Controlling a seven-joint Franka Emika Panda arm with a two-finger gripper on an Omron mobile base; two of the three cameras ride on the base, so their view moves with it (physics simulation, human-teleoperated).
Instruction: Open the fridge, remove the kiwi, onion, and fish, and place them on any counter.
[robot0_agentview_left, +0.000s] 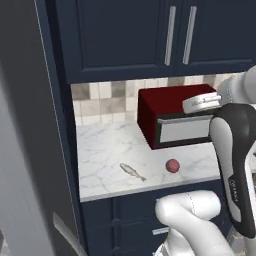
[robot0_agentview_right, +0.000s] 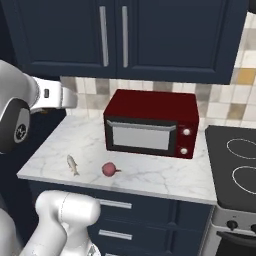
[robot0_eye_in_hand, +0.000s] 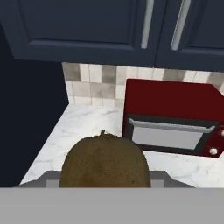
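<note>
In the hand view a brown fuzzy kiwi (robot0_eye_in_hand: 104, 162) sits right at the bottom, between my gripper's (robot0_eye_in_hand: 105, 181) fingers, which are shut on it above the counter (robot0_agentview_left: 100, 150). The slender silver fish (robot0_agentview_left: 132, 171) (robot0_agentview_right: 73, 164) lies near the marble counter's (robot0_agentview_right: 150, 175) front edge. The dark-red onion (robot0_agentview_left: 172, 165) (robot0_agentview_right: 109, 169) rests just right of the fish. A grey fridge (robot0_agentview_left: 17, 150) surface fills the far left of the left base view. My arm reaches over the counter from the side.
A dark-red microwave (robot0_agentview_left: 175, 120) (robot0_agentview_right: 150, 125) stands at the back of the counter. Navy upper cabinets (robot0_agentview_right: 115, 35) hang above. A black stovetop (robot0_agentview_right: 235, 170) adjoins the counter on the right. Bare marble lies left of and in front of the microwave.
</note>
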